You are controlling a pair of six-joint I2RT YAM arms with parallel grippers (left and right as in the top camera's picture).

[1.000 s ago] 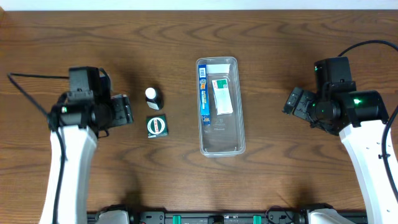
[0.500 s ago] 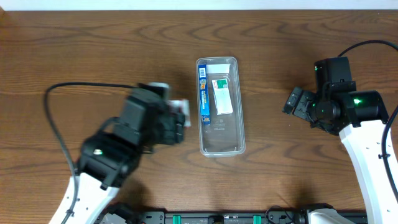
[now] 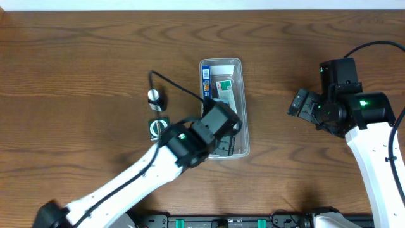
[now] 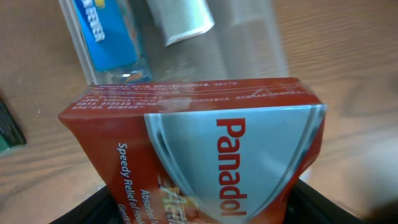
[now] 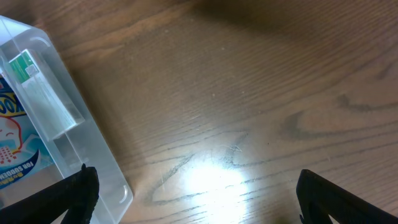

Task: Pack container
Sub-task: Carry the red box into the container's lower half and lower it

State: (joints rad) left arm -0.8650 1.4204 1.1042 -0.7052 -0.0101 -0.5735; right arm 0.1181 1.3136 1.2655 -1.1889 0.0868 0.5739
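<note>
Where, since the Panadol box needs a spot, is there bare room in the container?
The container floor past the sachet, toward the end without the label, looks bare in the right wrist view. The label end is crowded: blue box along one wall, sachet beside it.

My remote view: dark wood-grain table (image 3: 76,50), pale strip (image 3: 202,4) along far edge.
</note>
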